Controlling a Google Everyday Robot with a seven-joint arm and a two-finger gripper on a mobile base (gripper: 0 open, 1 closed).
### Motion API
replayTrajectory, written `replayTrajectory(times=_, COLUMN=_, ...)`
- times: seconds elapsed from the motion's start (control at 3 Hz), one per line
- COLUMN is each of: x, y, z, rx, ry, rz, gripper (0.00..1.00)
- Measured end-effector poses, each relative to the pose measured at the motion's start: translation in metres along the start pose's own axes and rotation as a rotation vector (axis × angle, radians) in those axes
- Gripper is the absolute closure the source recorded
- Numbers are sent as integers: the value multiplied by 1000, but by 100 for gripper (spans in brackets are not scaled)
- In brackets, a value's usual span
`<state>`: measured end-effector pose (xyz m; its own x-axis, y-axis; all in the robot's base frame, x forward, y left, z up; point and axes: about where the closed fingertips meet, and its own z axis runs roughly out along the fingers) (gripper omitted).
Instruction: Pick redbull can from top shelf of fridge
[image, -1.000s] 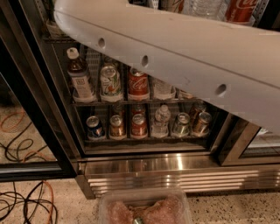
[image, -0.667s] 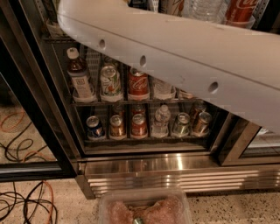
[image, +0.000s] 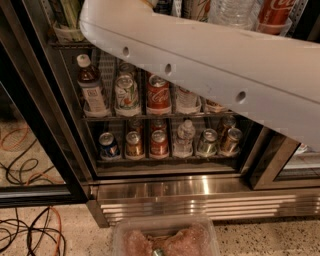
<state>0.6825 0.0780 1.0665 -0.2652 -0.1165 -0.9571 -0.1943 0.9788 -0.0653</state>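
Camera view is partly filled by the robot's white arm (image: 210, 60), so I'll place everything off that. It cuts across from the right edge up to the top left, right in front of the fridge (image: 165, 190). The gripper is somewhere past the arm's upper end, beyond the top of the frame, so you can't tell if it's released or clenched on anything.

Above the arm you only get a sliver of the top shelf (image: 65, 45). There's a translucent cup holder (image: 67, 32) with something greenish in it beyond the arm's upper tip. Over the arm's right half sit a water bottle (image: 232, 10) and a red cola can (image: 272, 15). I can't pick out the redbull can; the arm covers most of that row and the frame cuts off the rest.

Below the arm the two lower racks are easy to read. The nearer one has a white-capped bottle (image: 91, 85), a green-and-white can (image: 126, 92) and another cola can (image: 158, 95). The rack under that holds a blue can (image: 107, 145), more cans and a small clear bottle (image: 185, 137).

Further below the arm, on the floor, there's a clear plastic tub (image: 165, 240), with loose cables (image: 30, 235) off to its left.
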Motion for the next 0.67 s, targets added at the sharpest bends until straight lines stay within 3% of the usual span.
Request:
replayTrajectory(times=0.33, x=0, y=0, z=0, rx=1, ry=0, rz=0, gripper=33)
replayTrajectory(times=0.67, x=0, y=0, z=0, rx=1, ry=0, rz=0, gripper=52)
